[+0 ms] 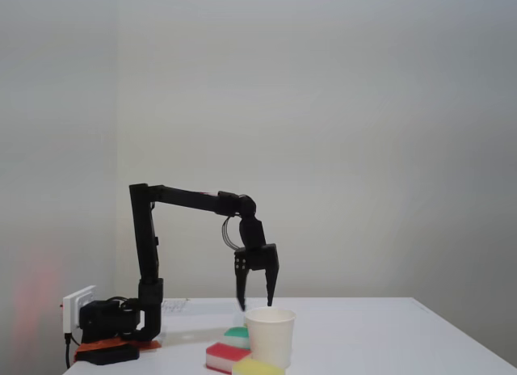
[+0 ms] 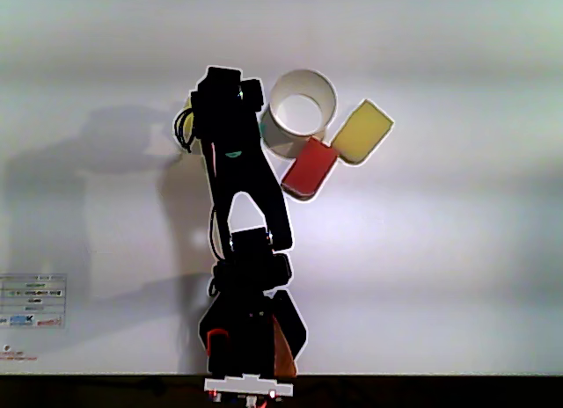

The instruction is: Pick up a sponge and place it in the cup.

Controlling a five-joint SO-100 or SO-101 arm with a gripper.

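Note:
In the fixed view my gripper [image 1: 255, 303] hangs fingers down just above the table, behind and left of the white paper cup [image 1: 270, 336]. It is open, with a clear gap and nothing between the fingers. In the other view the black arm [image 2: 237, 171] reaches up the picture, its wrist just left of the cup [image 2: 302, 90], whose mouth looks empty. A pale yellow sliver [image 2: 186, 106] peeks out at the wrist's left edge. It looks like the sponge, mostly hidden under the gripper.
A red-topped white sponge [image 2: 310, 166] and a brighter yellow sponge [image 2: 365, 131] lie touching beside the cup, at its front in the fixed view. A green-topped sponge [image 1: 237, 334] sits left of the cup. The arm's base [image 1: 113, 322] stands at the left, and a paper label [image 2: 32, 301] lies on the table.

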